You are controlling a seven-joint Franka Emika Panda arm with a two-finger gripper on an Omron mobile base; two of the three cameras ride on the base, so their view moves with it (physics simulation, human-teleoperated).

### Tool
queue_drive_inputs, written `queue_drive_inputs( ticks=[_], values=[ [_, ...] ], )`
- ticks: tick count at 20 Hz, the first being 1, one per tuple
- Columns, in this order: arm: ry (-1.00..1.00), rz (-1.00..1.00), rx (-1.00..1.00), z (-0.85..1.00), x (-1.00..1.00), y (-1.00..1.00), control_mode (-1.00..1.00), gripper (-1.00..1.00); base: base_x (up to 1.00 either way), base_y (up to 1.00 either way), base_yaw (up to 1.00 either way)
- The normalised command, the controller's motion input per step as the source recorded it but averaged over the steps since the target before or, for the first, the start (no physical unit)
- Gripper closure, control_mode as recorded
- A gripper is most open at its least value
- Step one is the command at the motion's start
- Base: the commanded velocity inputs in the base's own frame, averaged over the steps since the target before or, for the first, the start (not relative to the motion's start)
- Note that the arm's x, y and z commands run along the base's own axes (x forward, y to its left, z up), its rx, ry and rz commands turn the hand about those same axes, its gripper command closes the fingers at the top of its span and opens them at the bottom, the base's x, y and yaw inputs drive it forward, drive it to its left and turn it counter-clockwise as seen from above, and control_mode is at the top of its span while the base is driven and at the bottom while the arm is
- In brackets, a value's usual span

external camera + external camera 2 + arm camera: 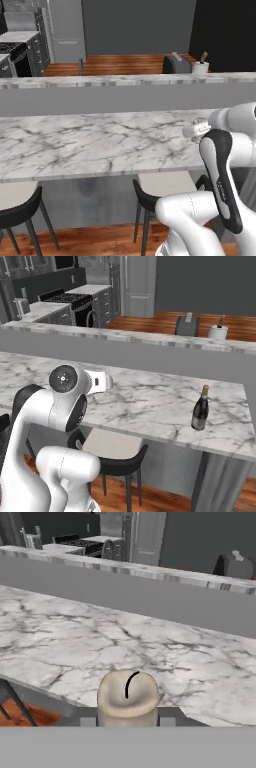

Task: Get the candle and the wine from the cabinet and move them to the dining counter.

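My gripper (128, 721) is shut on the candle (128, 694), a short beige cylinder with a dark curved wick, and a dark finger (167, 721) presses each side of it. The candle hangs just above the near edge of the dining counter (75, 632), a white marble slab with grey veins. In the base views my white hand (100, 381) reaches out over that same counter (75, 145). The wine (200, 408), a dark bottle with a gold neck, stands upright on the counter (150, 396) near its right end, well to the right of my hand.
A raised grey ledge with a marble cap (125, 80) runs along the counter's far side. Dark stools with pale seats (155, 187) (112, 448) stand under the near edge. Beyond are a dark box (176, 64), a white jar (201, 67), a stove (65, 298) and dark wall cabinets (20, 266).
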Motion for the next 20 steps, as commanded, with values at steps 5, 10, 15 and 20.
queue_drive_inputs(
  ticks=[5,10,15,20],
  values=[
    [0.05,0.28,-0.16,-0.25,0.45,0.05,-1.00,1.00,0.00,0.00,0.00],
    [0.00,0.27,-0.03,-0.31,0.35,0.01,-1.00,1.00,0.00,0.00,0.00],
    [0.00,0.23,0.01,-0.28,0.27,0.00,-1.00,1.00,0.00,0.00,0.00],
    [0.00,0.11,0.00,-0.14,0.12,0.00,-1.00,1.00,0.00,0.00,0.00]
  ],
)
